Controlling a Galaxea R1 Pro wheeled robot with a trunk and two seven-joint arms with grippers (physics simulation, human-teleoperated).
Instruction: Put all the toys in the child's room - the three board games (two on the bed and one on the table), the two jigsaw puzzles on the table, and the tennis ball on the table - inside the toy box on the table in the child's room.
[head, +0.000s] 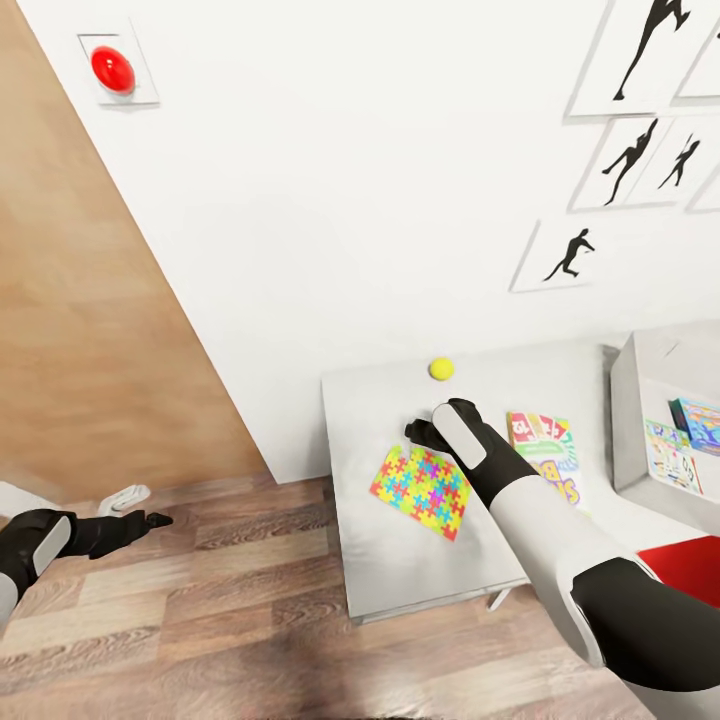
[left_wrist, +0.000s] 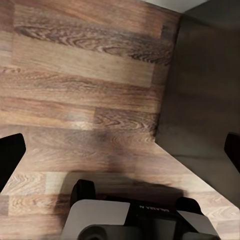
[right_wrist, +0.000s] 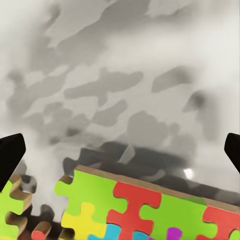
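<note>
While the right gripper (head: 420, 432), fingers spread wide and holding nothing, is hovering over the flat multicoloured jigsaw square (head: 422, 489) on the mottled grey table (head: 400, 570) | yellow-green tennis ball (head: 441, 368) sitting just beyond | left gripper (head: 150, 519), also wide apart and holding nothing, is idling over the wood-plank floor (head: 200, 620), presumably clear of the reach.

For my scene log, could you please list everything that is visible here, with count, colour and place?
jigsaw puzzle: one, multicoloured, flat on the table under the right gripper
tennis ball: one, yellow-green, on the table near the wall
Skip-Bo box: one, white with colourful print, on the table beside the right arm
toy box: one, pale grey, at the table's right, printed boxes inside
table: one, mottled grey-white
sports pictures: several, black silhouettes, on the wall
red button: one, on the wall
left gripper: black, open, over the wood floor
right gripper: black, open, above the puzzle's edge
</note>
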